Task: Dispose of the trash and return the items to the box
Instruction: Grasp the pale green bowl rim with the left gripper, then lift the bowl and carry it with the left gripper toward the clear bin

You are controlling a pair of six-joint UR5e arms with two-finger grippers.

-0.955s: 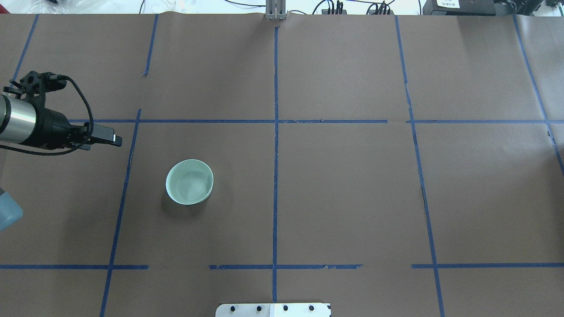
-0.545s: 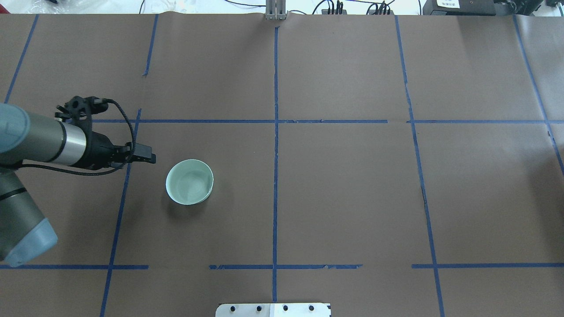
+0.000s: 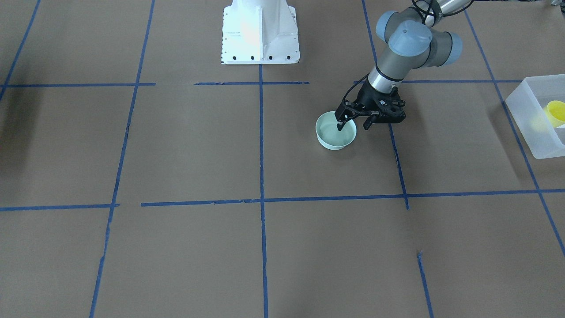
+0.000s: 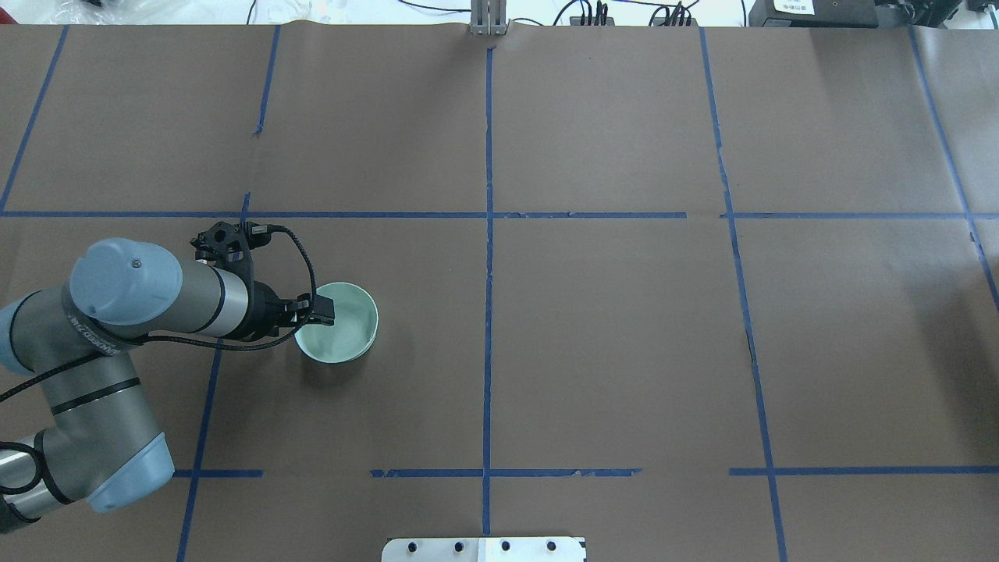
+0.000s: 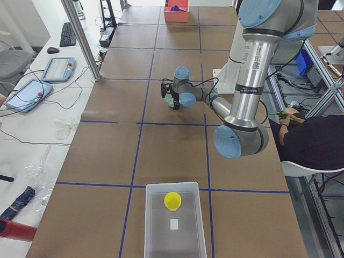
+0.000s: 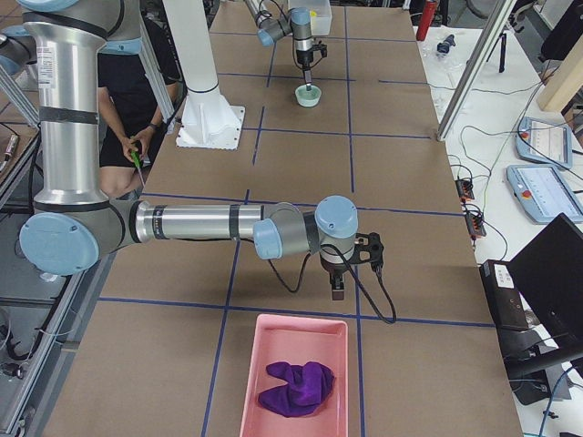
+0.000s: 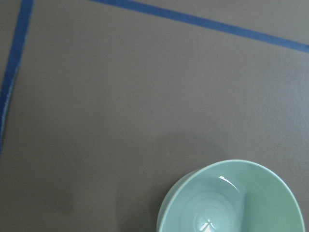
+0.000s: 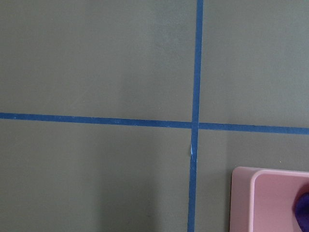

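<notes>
The left hand, spread, straddles the rim of the round pale mint-green bowl on the brown bench; the right hand: open and empty, above the bench near the pink bin

Glossy mint bowl, matt brown paper, frosted translucent plastic box

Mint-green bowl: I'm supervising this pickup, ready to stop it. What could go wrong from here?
1. The left gripper is open astride the rim of the bowl, one finger inside, one outside; pinching that thin wall, the bowl may tilt or slip when lifted.
2. The bowl stands loose on the paper, so an uneven close could shove it sideways.
3. The yellow cup already sits in the bin; the bowl might knock it on landing.
</notes>
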